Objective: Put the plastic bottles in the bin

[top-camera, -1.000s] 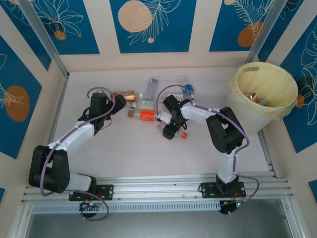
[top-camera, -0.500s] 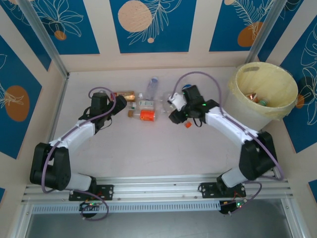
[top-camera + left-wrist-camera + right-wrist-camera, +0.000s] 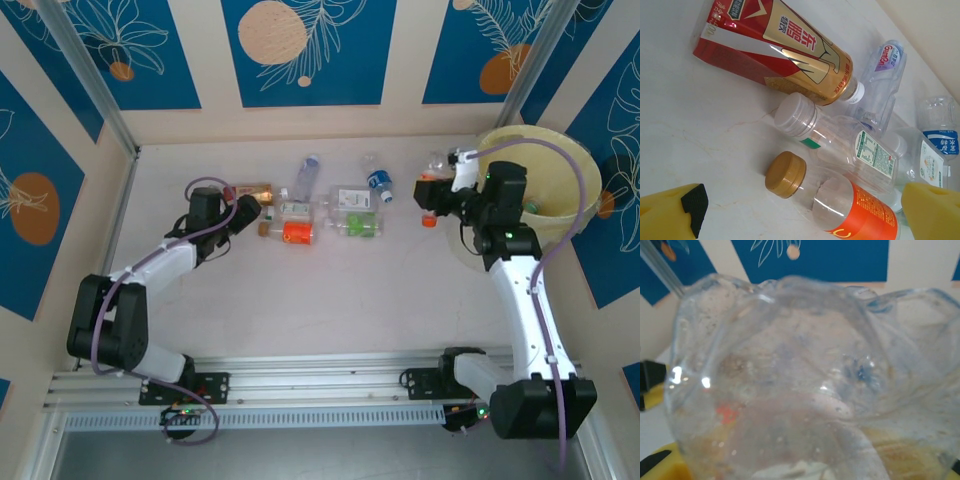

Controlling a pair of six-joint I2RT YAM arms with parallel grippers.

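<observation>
I've got a clear bottle [image 3: 790, 365] in the right wrist view, pressed up close to the lens: thin see-through plastic, crumpled and dented, with a faint orange-red smear showing through low on the left. From the top camera its orange cap [image 3: 429, 221] is at the lower end, so the long axis looks to run roughly up and down the frame, cap toward the bottom, though the body is hard to make out there. The right gripper [image 3: 436, 197] is clamped on this bottle. The right arm is stretched up the right side of the frame, and its wrist is turned left so the bottle hangs just left of the bin [image 3: 530, 130], the pale yellow tub in the upper right corner. A few bottles already lie inside the bin. My left arm reaches up and to the right across the table [image 3: 300, 300], and the left gripper [image 3: 247, 207] has its jaws spread wide and is holding nothing. In the left wrist view its yellow fingers [image 3: 670, 215] sit in the two lower corners. Between them lies a gold-capped bottle [image 3: 840, 205] with an orange label, cap toward the left. Just above it is a white-capped bottle [image 3: 840, 135] on the same slant. Above that lies a copper-red bottle [image 3: 775, 50], running from upper left down to the right with its white neck at the right end. More clear bottles with blue and green labels lie near the right edge of that view.
</observation>
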